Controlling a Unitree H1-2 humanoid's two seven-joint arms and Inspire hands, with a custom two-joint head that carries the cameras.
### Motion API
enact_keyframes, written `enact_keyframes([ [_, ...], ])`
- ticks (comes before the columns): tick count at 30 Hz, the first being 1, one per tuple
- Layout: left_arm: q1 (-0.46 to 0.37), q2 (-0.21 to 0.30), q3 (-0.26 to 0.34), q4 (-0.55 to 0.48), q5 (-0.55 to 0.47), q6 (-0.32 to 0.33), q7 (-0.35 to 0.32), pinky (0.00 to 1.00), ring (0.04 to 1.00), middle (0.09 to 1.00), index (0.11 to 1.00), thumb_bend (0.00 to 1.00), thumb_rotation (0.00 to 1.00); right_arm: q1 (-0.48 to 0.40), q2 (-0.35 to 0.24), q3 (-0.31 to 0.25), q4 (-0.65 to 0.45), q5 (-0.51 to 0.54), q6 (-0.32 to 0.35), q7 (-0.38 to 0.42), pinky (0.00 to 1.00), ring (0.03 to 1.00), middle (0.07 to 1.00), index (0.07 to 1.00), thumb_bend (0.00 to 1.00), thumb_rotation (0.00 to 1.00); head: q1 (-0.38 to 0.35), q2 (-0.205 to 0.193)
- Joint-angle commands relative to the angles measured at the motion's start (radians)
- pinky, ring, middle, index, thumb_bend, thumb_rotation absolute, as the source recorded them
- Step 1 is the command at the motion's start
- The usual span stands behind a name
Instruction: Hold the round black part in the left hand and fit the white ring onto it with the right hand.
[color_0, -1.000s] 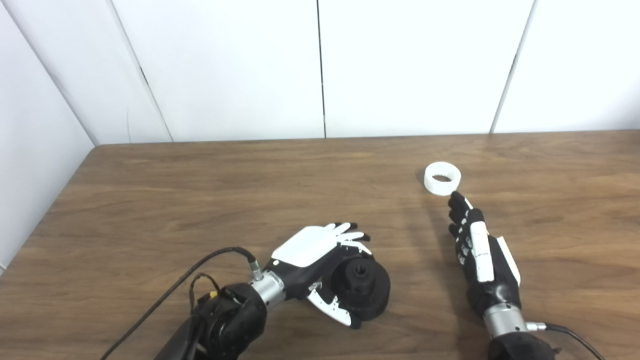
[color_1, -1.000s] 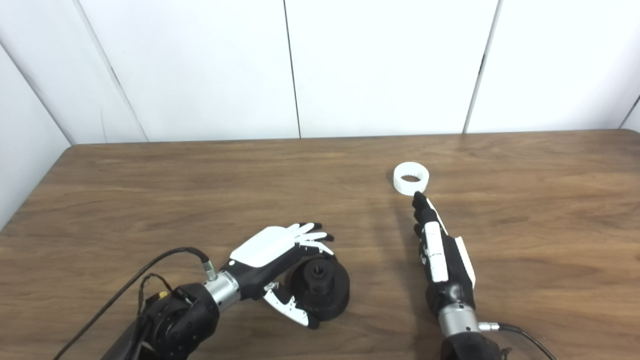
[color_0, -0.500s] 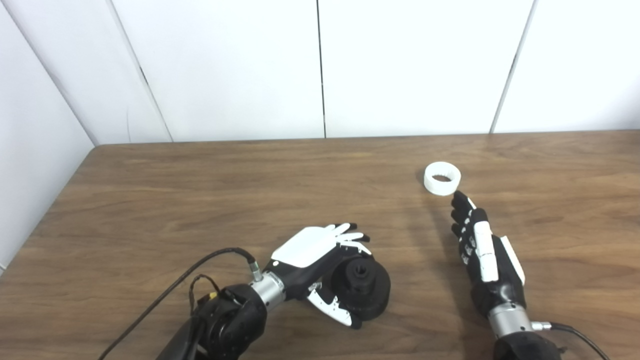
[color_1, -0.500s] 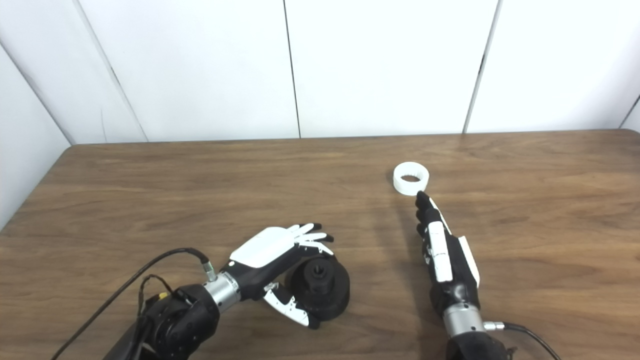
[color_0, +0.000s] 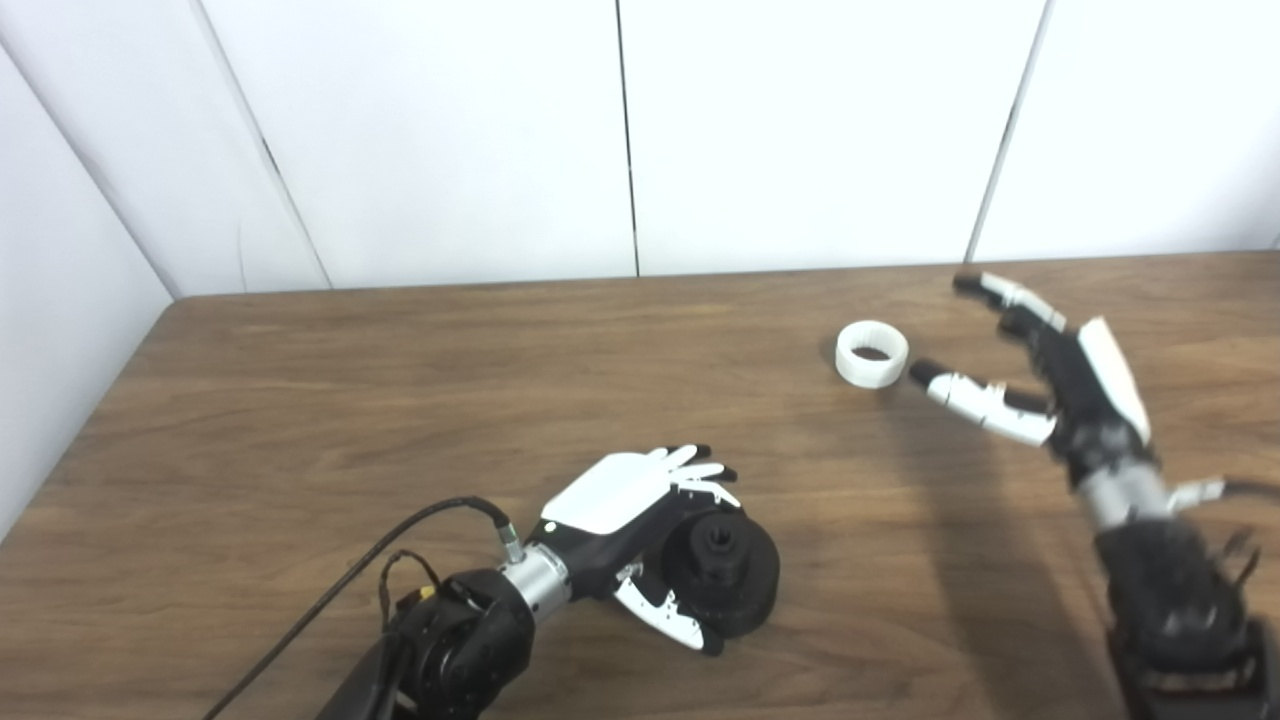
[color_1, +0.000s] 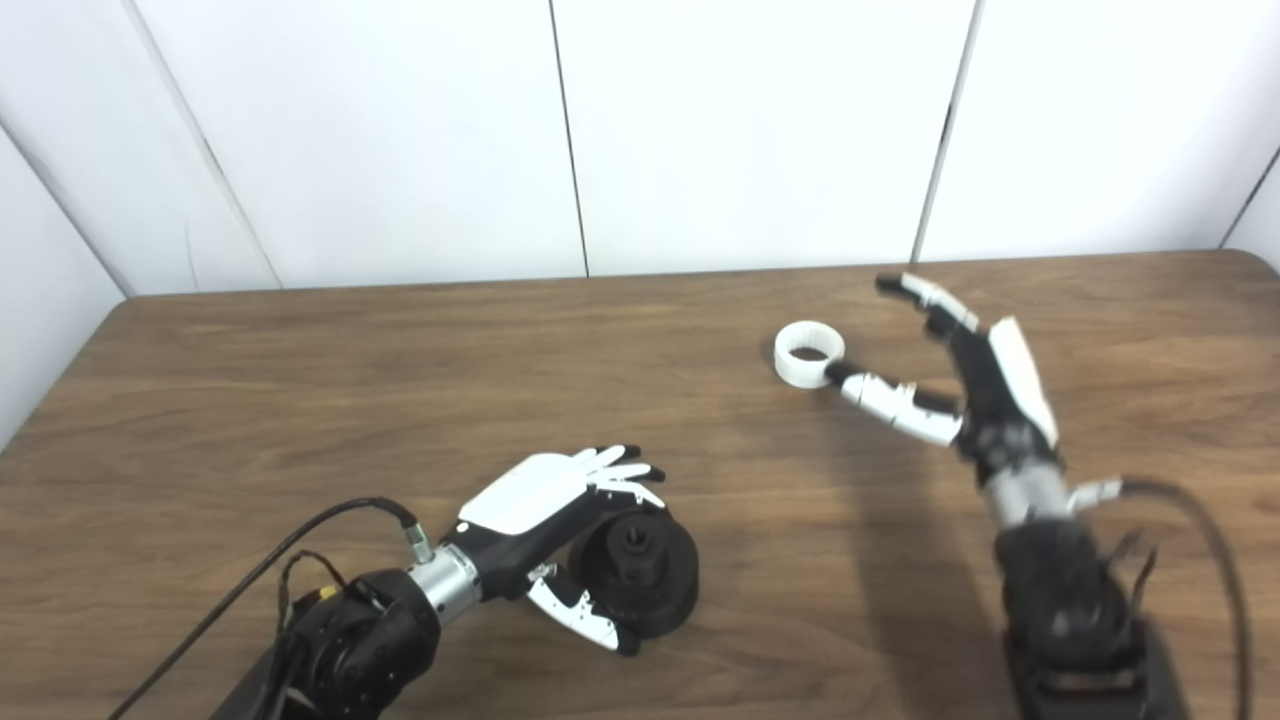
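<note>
Left eye view: one white ring (color_0: 872, 353), one round black part (color_0: 722, 572), two robot hands.

White panelled wall (color_0: 800, 130) — wooden table (color_0: 400, 380).

Round black part (color_0: 722, 570): lies flat on table, hub facing up. White ring (color_0: 872, 353): flat, opening upward, well apart.
</note>
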Motion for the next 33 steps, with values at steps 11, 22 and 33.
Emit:
enact_keyframes([
  [11, -0.015, -0.002, -0.007, 0.025, 0.036, 0.005, -0.013, 1.00, 1.000, 0.931, 0.700, 0.91, 0.30, -0.192, -0.066, 0.095, 0.207, -0.122, -0.030, 0.052, 0.85, 0.952, 0.908, 0.762, 0.83, 0.27, 0.000, -0.009],
  [22, -0.018, -0.002, -0.003, 0.026, 0.033, 0.005, -0.016, 1.00, 1.000, 0.929, 0.696, 0.92, 0.30, -0.269, -0.074, 0.146, 0.364, -0.192, -0.092, 0.031, 0.88, 0.974, 0.928, 0.729, 0.88, 0.28, -0.006, -0.011],
  [33, -0.020, -0.002, -0.004, 0.019, 0.034, 0.009, -0.024, 1.00, 1.000, 0.932, 0.700, 0.91, 0.30, -0.322, -0.106, 0.182, 0.419, -0.225, -0.090, 0.073, 0.98, 0.998, 0.943, 0.753, 0.88, 0.34, -0.009, -0.013],
])
